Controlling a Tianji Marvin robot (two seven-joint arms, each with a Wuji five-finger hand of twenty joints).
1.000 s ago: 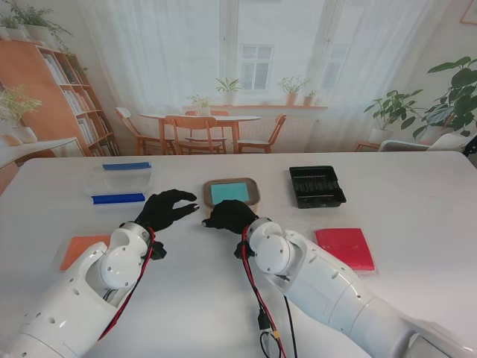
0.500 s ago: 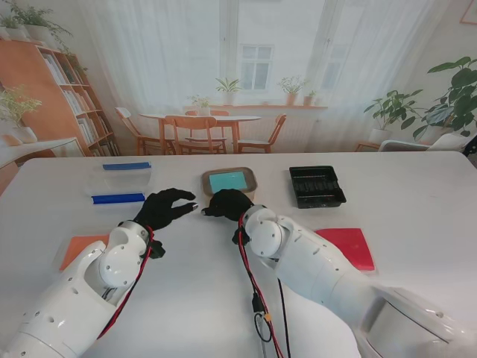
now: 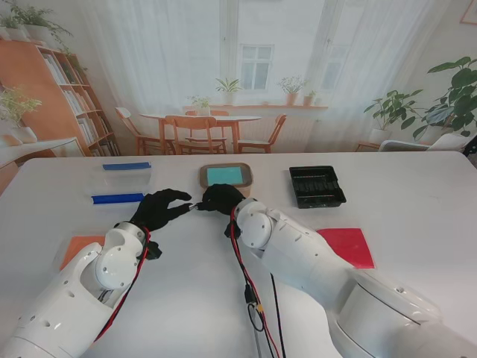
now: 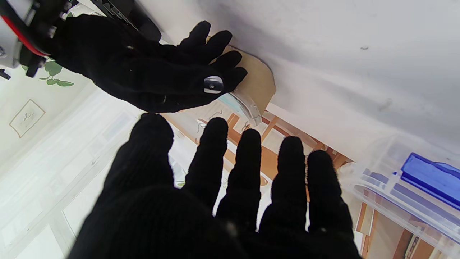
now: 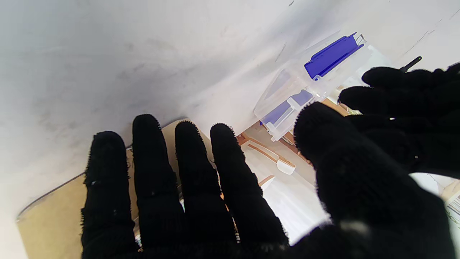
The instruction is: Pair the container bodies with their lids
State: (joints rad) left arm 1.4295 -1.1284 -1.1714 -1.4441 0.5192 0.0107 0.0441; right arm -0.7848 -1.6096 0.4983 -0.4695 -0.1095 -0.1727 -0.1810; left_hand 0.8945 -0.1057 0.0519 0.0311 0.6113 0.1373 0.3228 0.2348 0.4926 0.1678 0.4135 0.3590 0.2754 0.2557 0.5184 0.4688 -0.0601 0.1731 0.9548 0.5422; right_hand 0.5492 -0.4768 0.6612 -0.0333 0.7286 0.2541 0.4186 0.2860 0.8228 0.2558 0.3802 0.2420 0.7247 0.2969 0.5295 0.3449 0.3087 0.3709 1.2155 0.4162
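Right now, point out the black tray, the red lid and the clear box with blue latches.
black tray (image 3: 317, 186), stand view, ribbed floor.
red lid (image 3: 349, 247), stand view, flat top.
clear box with blue latches (image 3: 119, 183), stand view, clear middle between latches.

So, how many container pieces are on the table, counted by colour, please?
Clear with blue clips: 1, the clear box.
Tan with teal middle: 1, the tan piece.
Black: 1, the black tray.
Red: 1, the red lid.
Orange: 1, the orange lid.
Total: 5
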